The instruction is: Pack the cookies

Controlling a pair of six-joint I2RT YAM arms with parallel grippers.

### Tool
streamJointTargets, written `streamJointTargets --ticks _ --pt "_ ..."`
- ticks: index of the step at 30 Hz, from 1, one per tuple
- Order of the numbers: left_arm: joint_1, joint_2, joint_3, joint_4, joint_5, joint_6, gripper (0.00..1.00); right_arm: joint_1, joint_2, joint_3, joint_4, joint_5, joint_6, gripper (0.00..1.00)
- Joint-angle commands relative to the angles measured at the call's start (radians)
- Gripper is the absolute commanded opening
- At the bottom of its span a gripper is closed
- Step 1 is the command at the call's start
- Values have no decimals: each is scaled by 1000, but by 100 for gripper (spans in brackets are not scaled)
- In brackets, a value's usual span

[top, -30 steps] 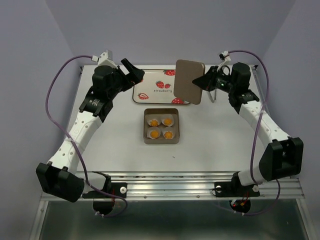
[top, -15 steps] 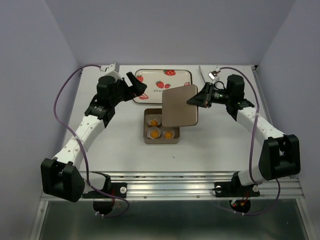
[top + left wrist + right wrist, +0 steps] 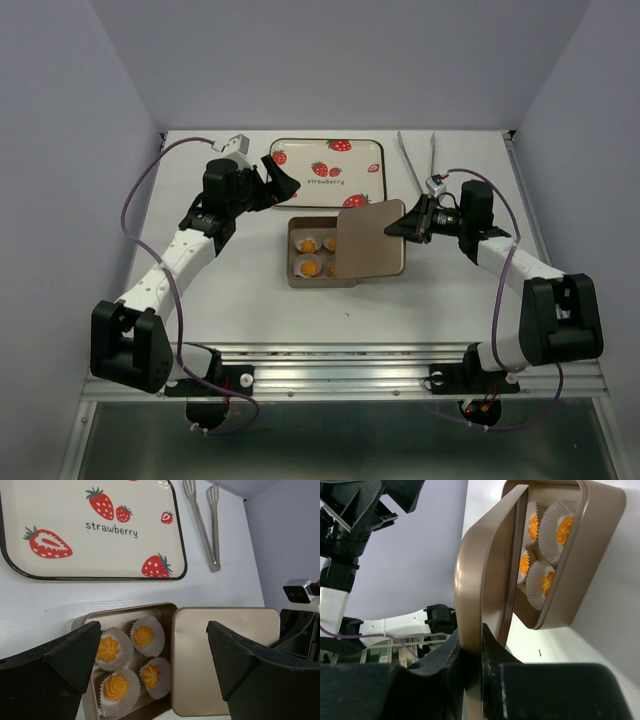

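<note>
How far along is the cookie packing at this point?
Done: all four cookies sit in paper cups inside the tin. In hand: the right gripper holds the lid by its edge, tilted over the tin's right side. Remaining: seat the lid squarely. The left gripper is open, holding nothing.

The left arm (image 3: 165,268) and right arm (image 3: 520,265) are white link tubes dotted with small dark screw holes, joined by bulky black joint housings. A purple cable (image 3: 124,212) loops loosely along each, and thin red wires (image 3: 216,396) show at the black base mounts (image 3: 212,380). The fingers (image 3: 55,670) are matte black wedges; a small pale camera block (image 3: 233,145) tops each wrist.
</note>
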Motion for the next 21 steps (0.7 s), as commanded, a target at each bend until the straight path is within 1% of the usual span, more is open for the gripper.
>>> streamJointTargets --ticks 1,3,4,5,7,8,10,11,12,13,14,15,16,18,19,20,21 --pt "3 7 -13 65 32 3 99 -33 -64 -60 133 -51 15 2" --pt "4 12 -13 65 35 4 99 -33 -70 -87 197 -57 30 2" --pt "3 18 -13 65 37 4 99 -42 -73 -104 228 -62 64 2" --pt "3 19 -11 65 38 6 99 -51 -71 -135 306 -82 79 2" --pt "4 25 -13 65 41 9 99 -64 -62 -164 369 -92 124 3" --pt "3 29 -11 65 44 12 99 -64 -47 -185 424 -102 130 4" --pt "3 32 -10 65 50 17 99 -74 -24 -202 467 -102 156 4" --pt "4 38 -8 59 50 20 99 -74 -10 -218 527 -112 168 4" --pt "3 39 -5 57 50 21 99 -74 22 -228 573 -114 193 5" --pt "4 42 -5 54 50 26 99 -74 40 -242 627 -115 260 5" --pt "3 44 -5 53 49 26 99 -84 57 -268 758 -114 301 6" --pt "3 47 -3 48 47 26 99 -96 76 -284 844 -114 352 6" --pt "4 50 -2 44 49 31 99 -105 117 -297 1026 -115 463 7" --pt "3 52 -3 41 49 32 99 -114 171 -313 1198 -128 573 10" --pt "4 55 -3 39 49 34 99 -114 236 -313 1280 -132 683 10" --pt "3 55 0 39 50 37 99 -114 273 -313 1461 -131 743 10" --pt "3 56 1 37 50 38 99 -114 316 -308 1569 -134 807 10"
